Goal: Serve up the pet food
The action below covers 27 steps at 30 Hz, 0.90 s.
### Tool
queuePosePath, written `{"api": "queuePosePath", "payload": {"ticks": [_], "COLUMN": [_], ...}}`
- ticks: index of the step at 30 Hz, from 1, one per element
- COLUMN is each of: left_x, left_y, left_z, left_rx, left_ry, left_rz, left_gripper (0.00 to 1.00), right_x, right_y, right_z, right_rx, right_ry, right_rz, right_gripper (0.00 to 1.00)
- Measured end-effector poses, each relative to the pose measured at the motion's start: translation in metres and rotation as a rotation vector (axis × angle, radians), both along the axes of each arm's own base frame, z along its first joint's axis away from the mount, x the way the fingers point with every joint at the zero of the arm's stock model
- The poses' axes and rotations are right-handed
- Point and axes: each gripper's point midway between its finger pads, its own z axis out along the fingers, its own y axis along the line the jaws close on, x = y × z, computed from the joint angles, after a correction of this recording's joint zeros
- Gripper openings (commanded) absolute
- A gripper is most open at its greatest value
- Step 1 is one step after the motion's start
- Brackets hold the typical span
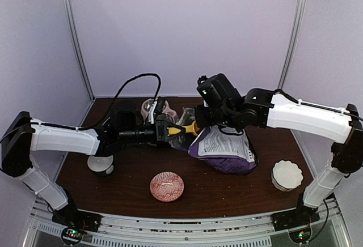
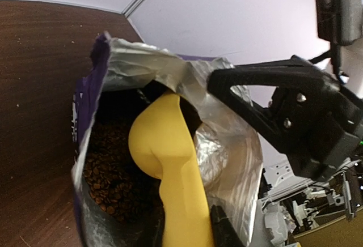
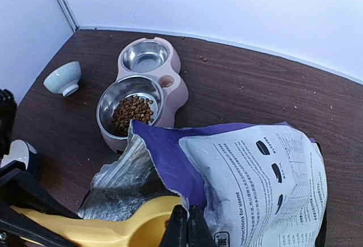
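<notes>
From the top view, my left pincer (image 1: 169,132) is clamped on the handle of the yellow scoop (image 1: 190,128), reaching right into the mouth of the purple bag (image 1: 227,150) lying mid-bench. My right pincer (image 1: 198,122) meets the bag there, though from above I cannot make out its grip. A red patterned dish (image 1: 167,186) sits near me, and a white fluted bowl (image 1: 286,174) sits near right. The left wrist view gives what the top hides. The scoop's cup is inside the foil-lined mouth, and the pet food (image 2: 108,173), brown pellets, is heaped at the left of the opening. The right pincer holds the foil lip up. The right wrist view shows its fingers (image 3: 178,230) pressed together on the bag's edge. This view alone plainly shows the pink double feeder (image 3: 167,85) beyond the bag, with kibble already in its nearer steel bowl. To scoop well, I judge I should tip the cup down into the pellets, push low, then lift level. Meanwhile the right side must keep the lip taut so the mouth does not fold.
</notes>
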Motion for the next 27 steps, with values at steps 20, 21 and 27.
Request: {"api": "queuePosePath", "payload": {"ticks": [20, 21, 27], "left_x": [-0.016, -0.017, -0.018], "left_y": [0.034, 0.037, 0.046], "left_z": [0.031, 0.032, 0.041], "left_rx": [-0.205, -0.212, -0.259], "left_ry": [0.115, 0.117, 0.118], "left_rz": [-0.023, -0.026, -0.045], "left_gripper": [0.00, 0.00, 0.00], "right_x": [-0.002, -0.002, -0.002], "right_y": [-0.060, -0.060, -0.064], "right_z": [0.013, 0.013, 0.014], "right_rx": [0.141, 0.145, 0.160], "right_ry": [-0.038, -0.038, -0.036], "right_rz": [-0.086, -0.087, -0.095], "right_gripper": [0.00, 0.00, 0.00]}}
